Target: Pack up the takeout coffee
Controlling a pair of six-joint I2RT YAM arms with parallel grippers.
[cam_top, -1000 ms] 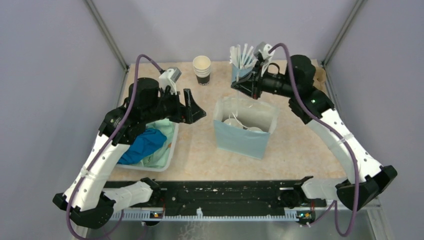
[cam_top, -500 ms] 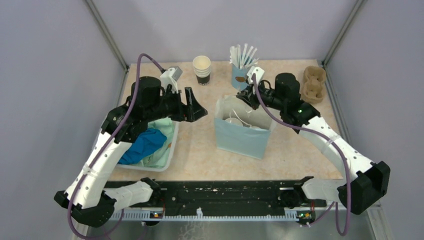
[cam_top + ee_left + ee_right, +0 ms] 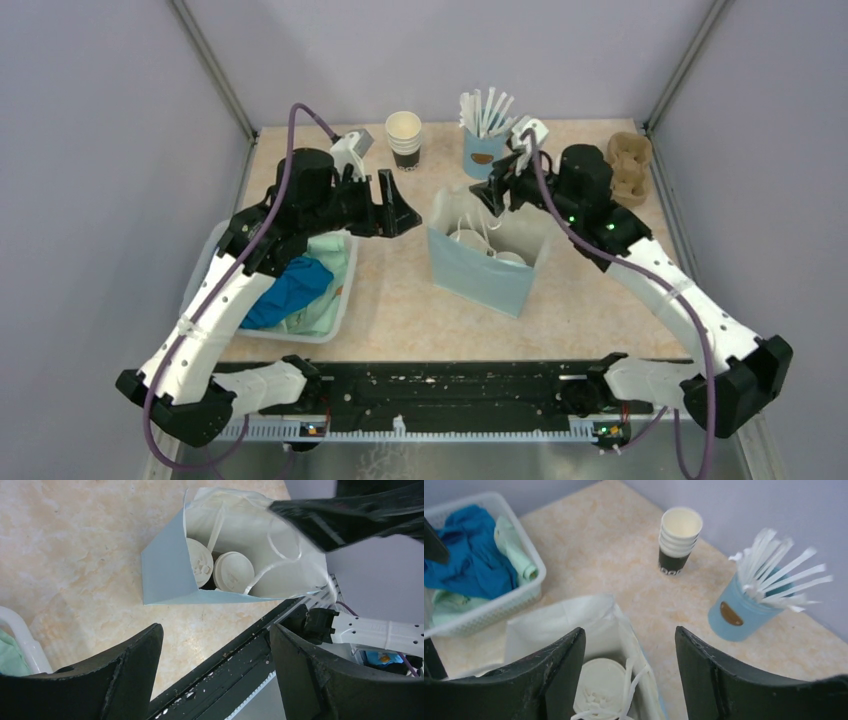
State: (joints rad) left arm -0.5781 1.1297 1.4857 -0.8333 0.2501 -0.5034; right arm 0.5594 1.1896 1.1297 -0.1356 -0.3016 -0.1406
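- The takeout coffee (image 3: pixel 233 571) stood inside the light blue paper bag (image 3: pixel 480 280) at mid-tabletop, just beside a second lidded cup (image 3: pixel 200 562). Only the white lids showed.
- The right tool (image 3: pixel 629 632) hung over the bag's rear rim with its jaws apart and nothing between them. Judged: it was placed there for a straight drop through the bag mouth, and the coffee looked set down, not held.
- The left tool (image 3: pixel 395 205) hovered wide open and empty to the left of the bag, near the white basket (image 3: pixel 335 320). It was probably parked clear of the right arm's path.
- The lid faced up toward the bag mouth. The long axis looked vertical, with the cup upright on its base.
- The bag walls and the neighbouring cup likely braced it against tipping.
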